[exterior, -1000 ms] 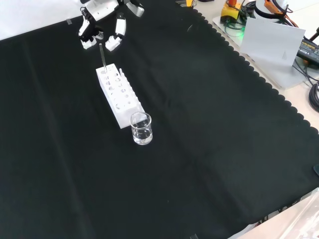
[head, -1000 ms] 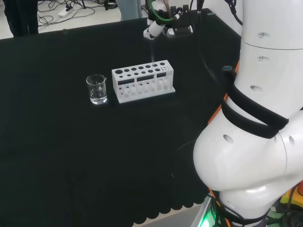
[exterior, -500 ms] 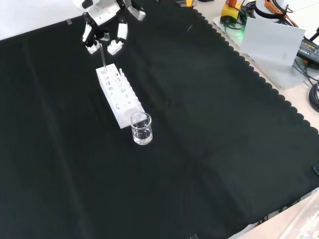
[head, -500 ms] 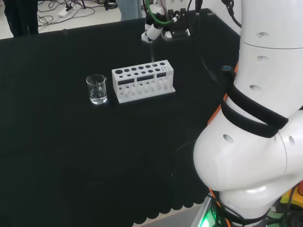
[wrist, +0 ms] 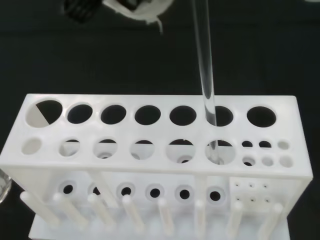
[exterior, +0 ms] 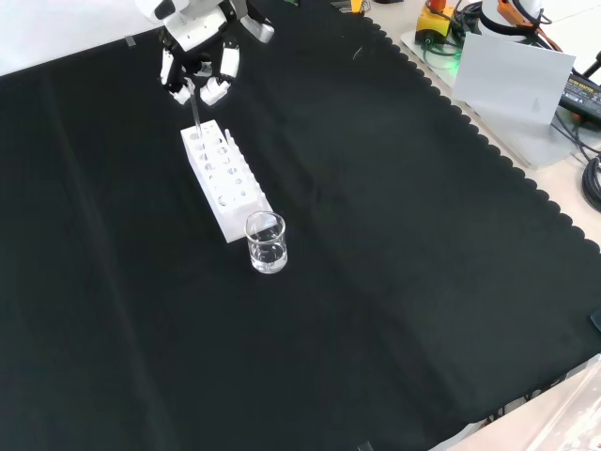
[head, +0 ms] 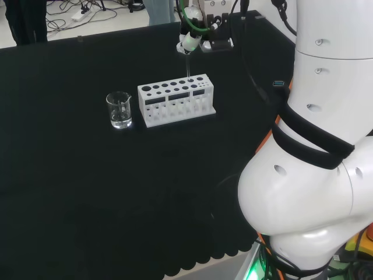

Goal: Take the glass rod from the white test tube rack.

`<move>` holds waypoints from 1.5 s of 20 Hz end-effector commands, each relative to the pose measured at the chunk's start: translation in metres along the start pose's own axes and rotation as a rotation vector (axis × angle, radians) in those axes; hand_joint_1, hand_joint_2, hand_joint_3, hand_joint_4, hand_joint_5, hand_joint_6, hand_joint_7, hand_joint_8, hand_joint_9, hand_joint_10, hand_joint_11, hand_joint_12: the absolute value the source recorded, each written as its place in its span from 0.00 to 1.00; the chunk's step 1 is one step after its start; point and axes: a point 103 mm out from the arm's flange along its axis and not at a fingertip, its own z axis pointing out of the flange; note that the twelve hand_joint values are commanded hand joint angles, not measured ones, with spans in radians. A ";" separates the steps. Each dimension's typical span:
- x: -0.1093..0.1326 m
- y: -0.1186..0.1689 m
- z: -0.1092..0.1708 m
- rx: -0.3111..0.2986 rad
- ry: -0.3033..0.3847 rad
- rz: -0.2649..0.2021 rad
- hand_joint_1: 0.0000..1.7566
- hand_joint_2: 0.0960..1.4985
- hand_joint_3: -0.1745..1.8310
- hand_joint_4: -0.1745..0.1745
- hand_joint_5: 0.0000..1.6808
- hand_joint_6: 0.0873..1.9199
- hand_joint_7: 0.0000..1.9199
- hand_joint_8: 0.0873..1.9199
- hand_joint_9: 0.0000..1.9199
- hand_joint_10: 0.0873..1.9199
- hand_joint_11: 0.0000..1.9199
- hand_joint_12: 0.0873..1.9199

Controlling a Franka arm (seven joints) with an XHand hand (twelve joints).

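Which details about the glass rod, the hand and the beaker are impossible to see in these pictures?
- Glass rod: its top end is cut off by the wrist view's edge.
- Hand: in the front view, whether its fingers touch the rod is too small to tell.
- Beaker: clear glass; whether it holds liquid is uncertain in the head view.
- Rod's lower end: hidden inside the white test tube rack.

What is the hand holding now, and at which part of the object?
The hand is closed around the top end of the glass rod. The rod's lower end is still in a hole of the white test tube rack.
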 end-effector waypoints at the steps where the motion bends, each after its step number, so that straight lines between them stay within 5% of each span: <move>1: 0.002 0.003 -0.001 -0.004 0.020 0.018 0.63 0.57 0.29 0.00 0.56 0.49 0.55 0.50 0.86 0.29 0.93 0.33; 6: 0.011 0.003 0.003 -0.076 0.033 0.047 0.66 0.65 0.16 0.00 0.61 0.46 0.58 0.51 0.86 0.26 0.96 0.26; 10: 0.021 -0.006 -0.007 -0.247 0.004 0.082 0.74 0.44 0.42 0.00 0.64 0.40 0.63 0.52 0.84 0.33 0.90 0.20; 12: 0.026 -0.011 -0.016 -0.280 0.006 0.096 0.74 0.38 0.49 0.00 0.66 0.39 0.64 0.53 0.84 0.36 0.89 0.21; 30: 0.068 -0.067 -0.103 -0.318 0.002 0.104 0.75 0.34 0.52 0.00 0.71 0.32 0.66 0.52 0.84 0.36 0.87 0.26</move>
